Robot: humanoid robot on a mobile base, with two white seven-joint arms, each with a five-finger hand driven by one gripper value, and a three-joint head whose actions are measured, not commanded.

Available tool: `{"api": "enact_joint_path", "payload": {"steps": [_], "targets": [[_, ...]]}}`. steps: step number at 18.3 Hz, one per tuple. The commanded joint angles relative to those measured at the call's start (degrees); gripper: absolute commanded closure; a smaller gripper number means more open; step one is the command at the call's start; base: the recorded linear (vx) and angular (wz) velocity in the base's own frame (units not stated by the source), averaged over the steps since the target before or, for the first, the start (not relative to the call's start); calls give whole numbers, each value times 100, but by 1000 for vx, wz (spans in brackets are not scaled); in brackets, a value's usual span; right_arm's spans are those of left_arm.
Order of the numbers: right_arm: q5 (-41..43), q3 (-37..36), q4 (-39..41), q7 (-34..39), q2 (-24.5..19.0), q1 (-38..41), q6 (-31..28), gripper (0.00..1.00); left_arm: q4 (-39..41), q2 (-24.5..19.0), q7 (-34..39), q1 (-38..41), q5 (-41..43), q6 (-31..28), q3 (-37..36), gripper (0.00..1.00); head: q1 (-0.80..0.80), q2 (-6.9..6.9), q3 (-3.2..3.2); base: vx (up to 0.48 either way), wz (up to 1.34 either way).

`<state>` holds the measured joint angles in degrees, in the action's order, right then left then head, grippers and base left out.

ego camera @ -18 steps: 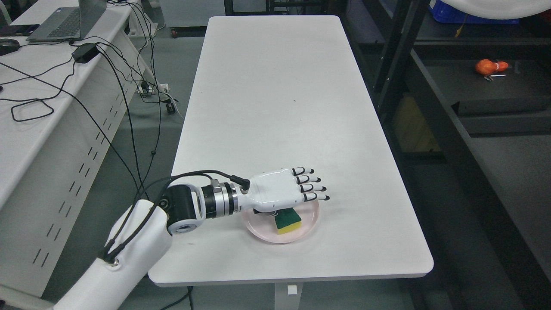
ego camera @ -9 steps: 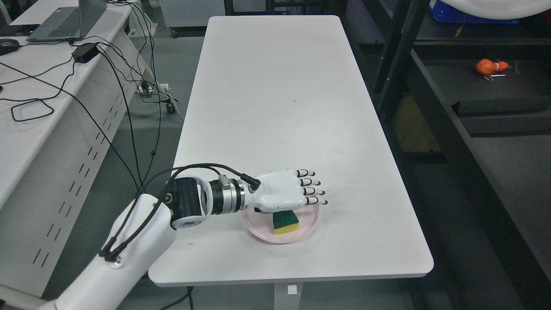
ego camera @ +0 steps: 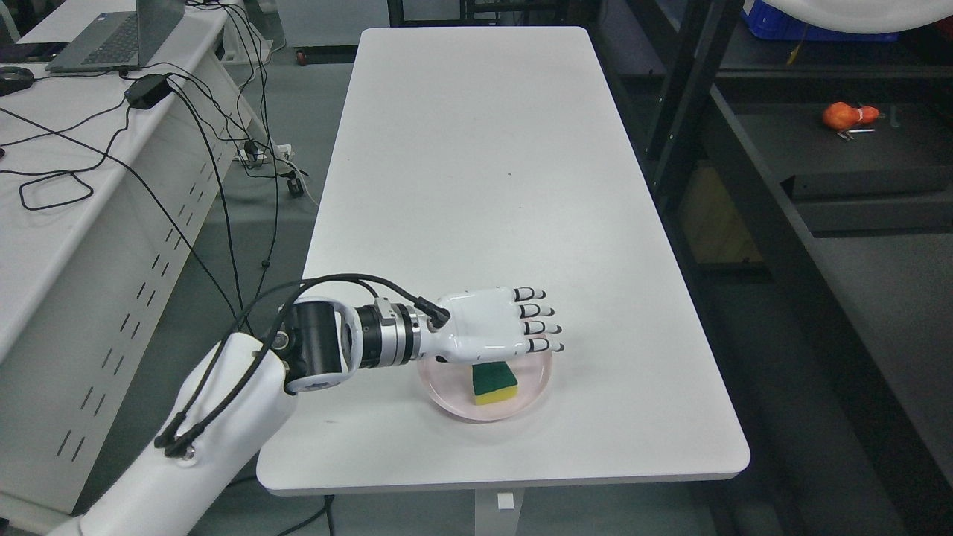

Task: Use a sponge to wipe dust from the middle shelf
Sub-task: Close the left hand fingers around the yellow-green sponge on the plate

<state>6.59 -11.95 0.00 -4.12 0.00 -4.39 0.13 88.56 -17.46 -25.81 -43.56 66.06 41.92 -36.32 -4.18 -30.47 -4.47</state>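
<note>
A long white worktop (ego camera: 476,186) fills the middle of the head view, flanked on the right by dark shelves (ego camera: 856,179) carrying an orange object (ego camera: 847,115) and, higher up, a blue bin (ego camera: 789,22), and on the left by a desk (ego camera: 52,216) strewn with black cables (ego camera: 186,134) and a laptop (ego camera: 119,33). The white left arm (ego camera: 223,417) reaches in from the lower left, its robot hand (ego camera: 495,327) palm-down with fingers (ego camera: 540,327) stretched flat and apart, gripping nothing. Beneath and just in front of it, near the worktop's front edge, sits a pink plate (ego camera: 536,376). On the plate lies the sponge (ego camera: 493,382), green face up over yellow.
</note>
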Motion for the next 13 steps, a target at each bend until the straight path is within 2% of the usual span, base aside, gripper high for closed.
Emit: {"api": "enact_joint_path", "payload": {"steps": [1,6,13], "targets": [[0,0,100,-1,100,0,-418,0,4,-223,-11,67,170,0,-349,15,0,0,0,0,0],[0,0,100,-1,100,0,-418,0,-76,-231,-11,85,487,-17,-183,15,0,0,0,0,0],[0,0,100,-1,100,0,-418,0,-664,-144,6,41,637,-52,-50,19,0,0,0,0,0]]}}
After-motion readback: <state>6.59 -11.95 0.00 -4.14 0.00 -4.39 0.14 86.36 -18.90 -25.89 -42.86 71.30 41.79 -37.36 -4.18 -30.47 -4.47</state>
